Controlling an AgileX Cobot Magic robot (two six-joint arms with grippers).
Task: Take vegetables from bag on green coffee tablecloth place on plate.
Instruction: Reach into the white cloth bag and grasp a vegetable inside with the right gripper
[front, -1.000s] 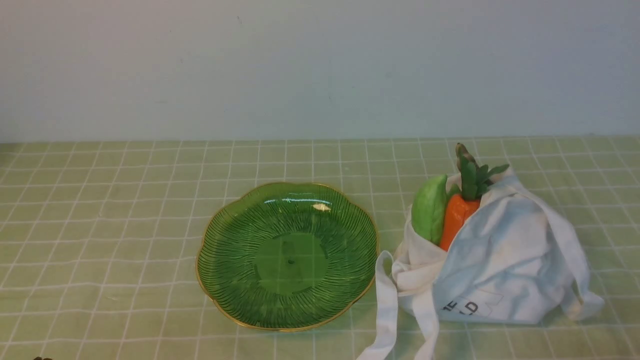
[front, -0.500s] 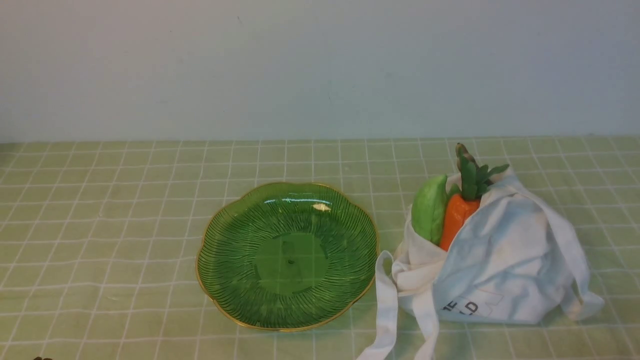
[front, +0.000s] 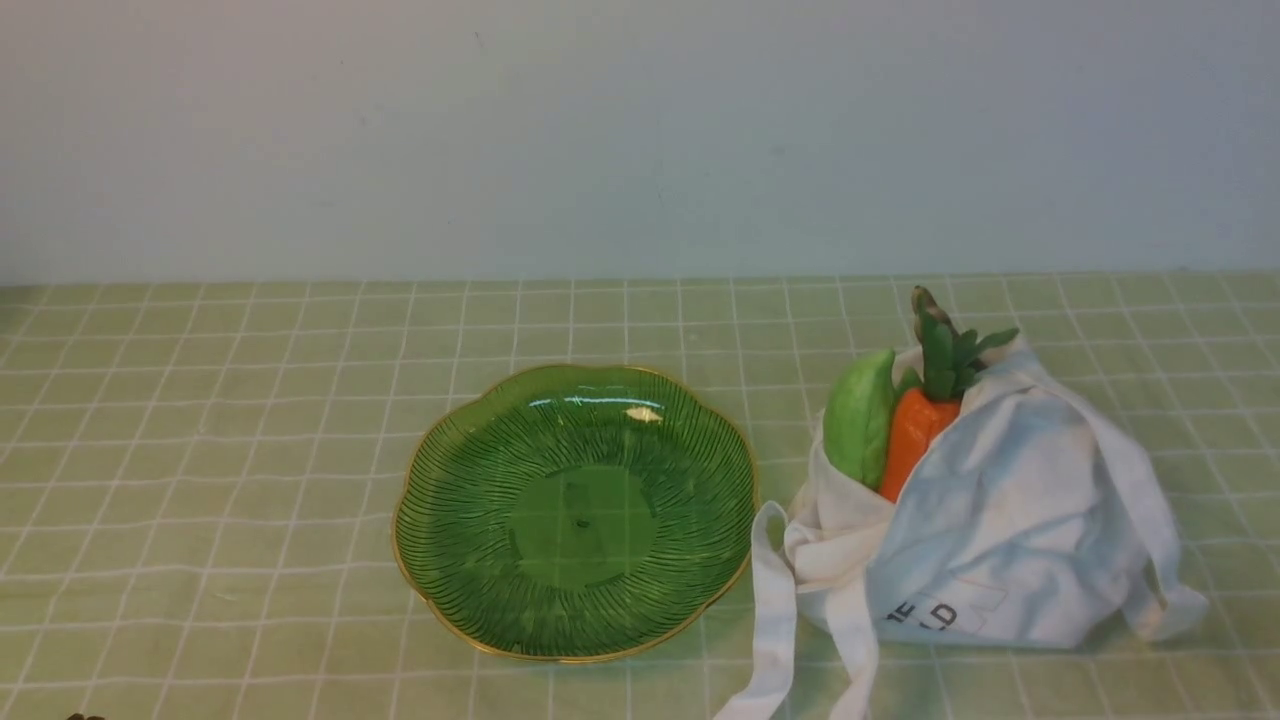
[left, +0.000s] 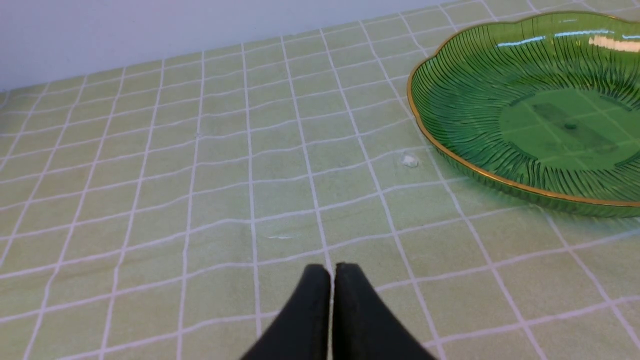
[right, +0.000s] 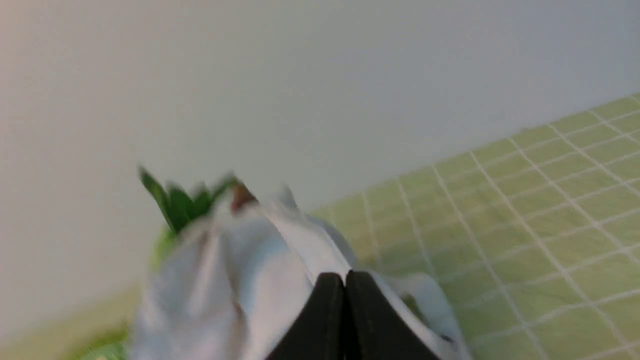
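In the front view the green glass plate (front: 470, 500) sits empty at the centre of the frame, low down, on the checked pale green tablecloth (front: 200, 450). Just right of it, in the lower right of the frame, slumps the white tote bag (front: 1010, 540). Its straps (front: 772, 610) trail toward the bottom edge close beside the plate's rim. An orange carrot (front: 912, 435) with green leaves and a smooth pale green vegetable (front: 858, 418) poke out of the bag's mouth side by side, touching. A plain pale wall (front: 600, 130) fills the top half.

The left gripper (left: 332, 272) has its black fingertips pressed together, holding nothing, over bare cloth near the plate (left: 500, 60).

The right gripper (right: 345, 280) is likewise pressed together and empty. It is close to the blurred bag (right: 225, 280), where the carrot leaves (right: 175, 205) show.
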